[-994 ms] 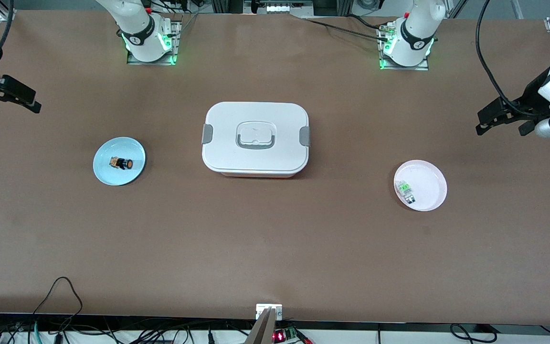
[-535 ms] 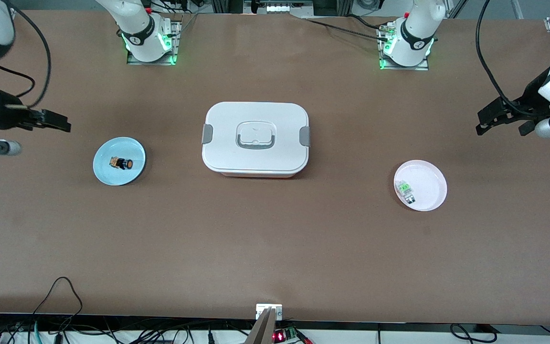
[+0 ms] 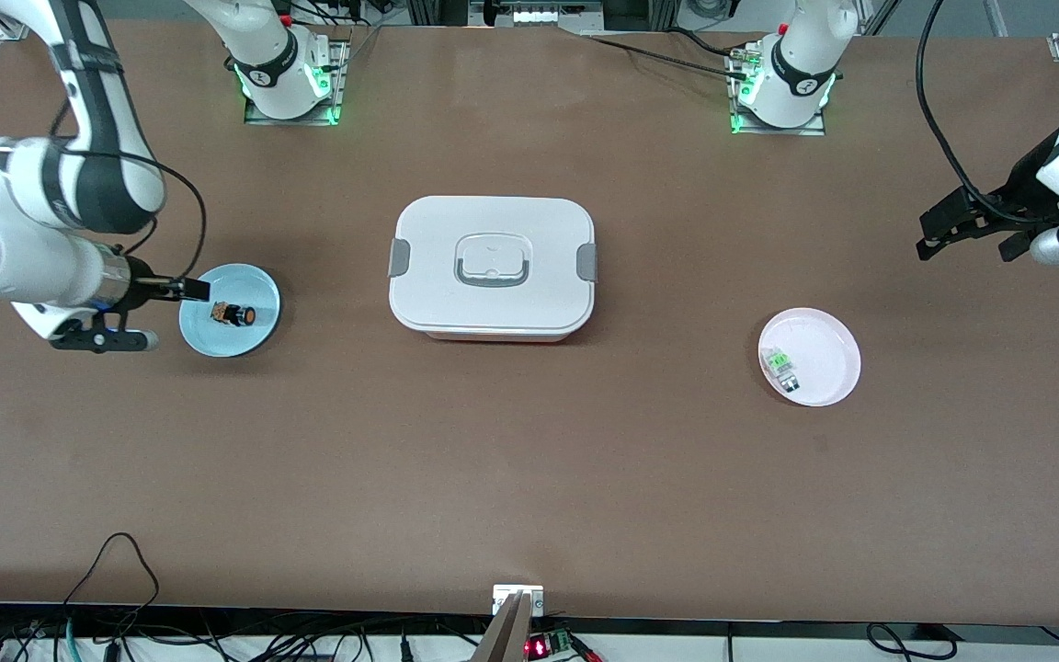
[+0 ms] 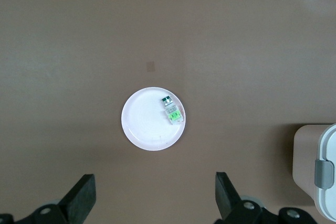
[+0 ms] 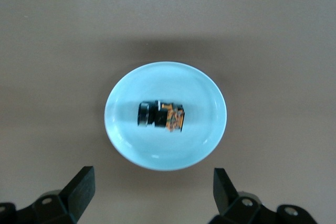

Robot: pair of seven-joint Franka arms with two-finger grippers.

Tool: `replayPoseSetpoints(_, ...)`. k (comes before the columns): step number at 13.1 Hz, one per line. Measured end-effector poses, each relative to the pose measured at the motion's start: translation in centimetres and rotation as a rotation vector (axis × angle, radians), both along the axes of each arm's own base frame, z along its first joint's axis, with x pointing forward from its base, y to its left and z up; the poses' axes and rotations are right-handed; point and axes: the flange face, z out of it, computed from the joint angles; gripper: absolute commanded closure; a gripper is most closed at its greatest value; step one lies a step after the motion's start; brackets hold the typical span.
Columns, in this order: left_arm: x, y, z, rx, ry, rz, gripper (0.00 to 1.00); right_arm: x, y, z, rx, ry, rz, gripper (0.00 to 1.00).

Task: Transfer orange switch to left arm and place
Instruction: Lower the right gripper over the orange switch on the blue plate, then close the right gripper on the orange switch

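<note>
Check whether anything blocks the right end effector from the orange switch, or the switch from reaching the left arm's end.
Nothing visible blocks the open right end effector, over the blue plate, from the orange switch. The box sits between that plate and the pink plate. The left end effector waits, open.

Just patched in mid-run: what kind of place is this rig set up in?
Most likely a robotics lab bench: two arms bolted to a brown table, loose cables along its edge, and staged test props, the box and the orange switch on a blue plate.
</note>
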Motion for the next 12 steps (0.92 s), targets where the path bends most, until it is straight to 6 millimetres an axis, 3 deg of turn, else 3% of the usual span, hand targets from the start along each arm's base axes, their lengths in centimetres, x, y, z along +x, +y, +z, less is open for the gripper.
replayPoseSetpoints(2,0.0,0.0,0.0,0.0,0.0,0.001,0.0,-0.4,-0.4,-3.7,0.005,-0.014,0.019,0.0)
replayPoseSetpoints(6,0.0,0.2,0.0,0.0,0.001,0.004,0.0,-2.0,-0.5,-9.3,0.012,-0.01,0.029,0.0)
replayPoseSetpoints(9,0.0,0.1,0.0,0.0,0.002,0.002,0.0,-2.8,-0.4,-11.9,0.015,0.007,0.031,0.0)
replayPoseSetpoints(12,0.0,-0.1,0.0,0.0,0.004,-0.003,0.0,-3.1,-0.4,-13.3,0.016,0.002,0.033,0.0)
